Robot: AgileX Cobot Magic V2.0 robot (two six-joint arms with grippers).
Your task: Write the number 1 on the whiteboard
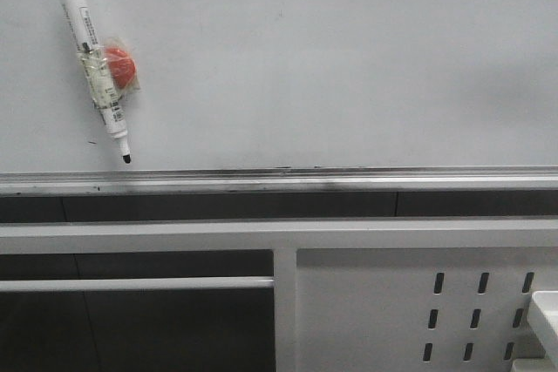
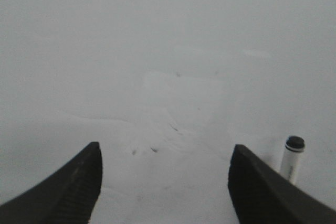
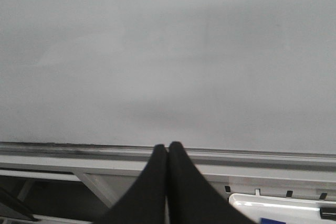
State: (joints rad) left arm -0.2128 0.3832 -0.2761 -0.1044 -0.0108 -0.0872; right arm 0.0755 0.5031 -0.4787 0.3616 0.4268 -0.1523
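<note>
Left wrist view shows the left end effector (image 2: 165, 182) spread wide, grasping nothing, with the whiteboard (image 2: 157, 51) straight ahead and a marker (image 2: 292, 158) just beside one finger. The right end effector (image 3: 168, 153) is clenched empty, the whiteboard's tray edge just beyond its tips.

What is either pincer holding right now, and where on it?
Nothing. The left pincer is open and empty, the marker lying beside it. The right pincer is shut on nothing. The marker lies untouched on the whiteboard.

Marker, red magnet, perforated panel

A white marker (image 1: 91, 57) hangs tilted, tip down, a red magnet (image 1: 119, 67) taped beside it; the perforated white panel (image 1: 410, 302) stands below.
</note>
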